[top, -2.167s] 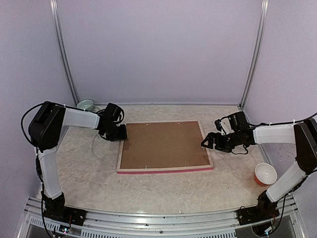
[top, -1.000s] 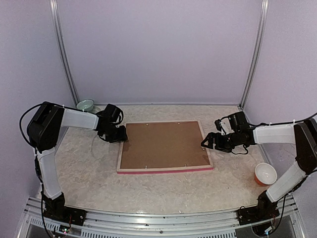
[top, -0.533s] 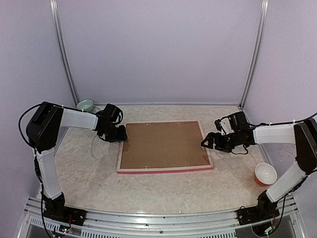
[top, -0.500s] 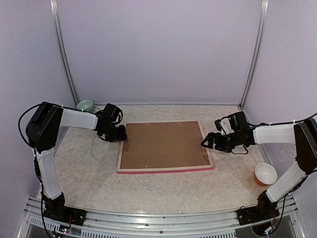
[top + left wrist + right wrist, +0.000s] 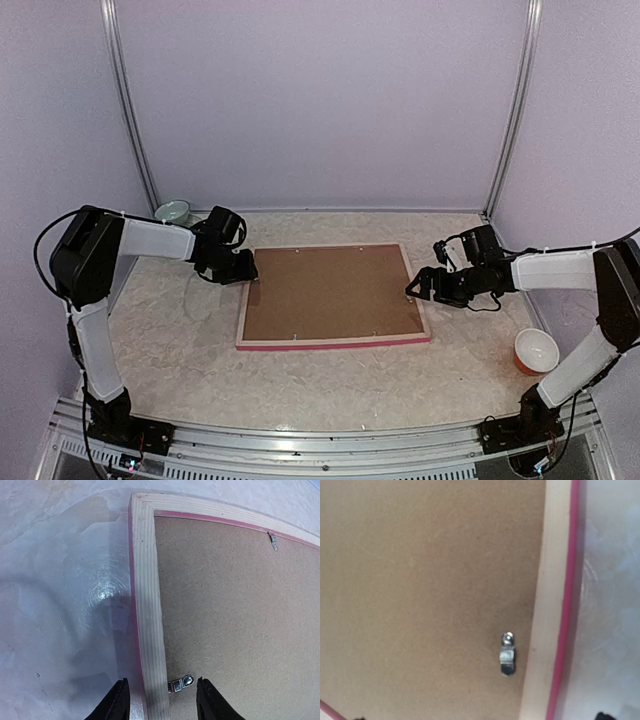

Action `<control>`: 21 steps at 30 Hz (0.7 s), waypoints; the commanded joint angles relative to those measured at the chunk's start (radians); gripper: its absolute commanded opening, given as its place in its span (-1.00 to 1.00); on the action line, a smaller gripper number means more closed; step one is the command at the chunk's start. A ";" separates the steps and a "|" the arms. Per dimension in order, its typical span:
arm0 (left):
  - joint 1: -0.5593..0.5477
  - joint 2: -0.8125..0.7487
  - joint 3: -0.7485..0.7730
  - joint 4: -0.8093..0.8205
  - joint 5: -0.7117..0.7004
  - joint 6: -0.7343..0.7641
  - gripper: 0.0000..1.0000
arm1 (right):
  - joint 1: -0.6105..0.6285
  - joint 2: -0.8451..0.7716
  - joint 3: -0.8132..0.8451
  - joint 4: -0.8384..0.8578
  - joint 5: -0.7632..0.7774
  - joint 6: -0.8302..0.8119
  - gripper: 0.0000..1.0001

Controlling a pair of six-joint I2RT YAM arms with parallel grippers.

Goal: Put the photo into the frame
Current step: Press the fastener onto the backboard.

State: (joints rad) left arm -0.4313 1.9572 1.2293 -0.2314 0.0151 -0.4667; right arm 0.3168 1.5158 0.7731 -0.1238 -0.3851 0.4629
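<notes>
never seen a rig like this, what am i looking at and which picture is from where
Two robot arms are bolted at a table's near edge. The wide picture comes from a fixed camera above and behind them; the two close-ups come from cameras on the wrists. A picture frame lies face down, its brown backing board up, with small metal clips. The left hand is open at the frame's left rail, the right hand open at its right rail. Neither holds anything. A green bowl and an orange cup stand aside.
</notes>
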 commanded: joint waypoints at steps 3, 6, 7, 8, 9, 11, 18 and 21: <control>0.006 0.017 -0.005 -0.001 -0.005 -0.006 -0.08 | -0.016 0.001 0.003 0.007 -0.008 -0.003 0.98; 0.008 0.018 -0.004 -0.005 -0.012 -0.004 -0.15 | -0.015 -0.002 0.004 0.005 -0.008 -0.003 0.98; 0.008 0.017 -0.004 -0.006 -0.012 -0.004 -0.15 | -0.016 -0.002 0.005 0.003 -0.008 -0.003 0.98; 0.008 0.018 -0.004 -0.006 -0.012 -0.004 -0.15 | -0.016 -0.003 0.005 0.003 -0.008 -0.003 0.98; 0.009 0.019 -0.005 -0.007 -0.011 -0.004 -0.15 | -0.016 -0.003 0.007 0.001 -0.007 -0.003 0.99; 0.008 0.023 -0.003 -0.010 -0.010 -0.003 -0.15 | -0.016 -0.005 0.008 0.000 -0.005 -0.003 0.98; 0.008 0.032 -0.011 -0.007 -0.012 -0.002 -0.15 | -0.015 -0.001 0.005 0.002 -0.008 0.000 0.98; 0.008 0.028 -0.017 0.001 -0.012 -0.004 -0.16 | -0.016 -0.003 0.002 0.005 -0.008 0.000 0.98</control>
State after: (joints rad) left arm -0.4271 1.9743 1.2270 -0.2325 0.0143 -0.4671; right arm 0.3168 1.5158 0.7731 -0.1242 -0.3855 0.4633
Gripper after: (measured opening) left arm 0.424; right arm 0.992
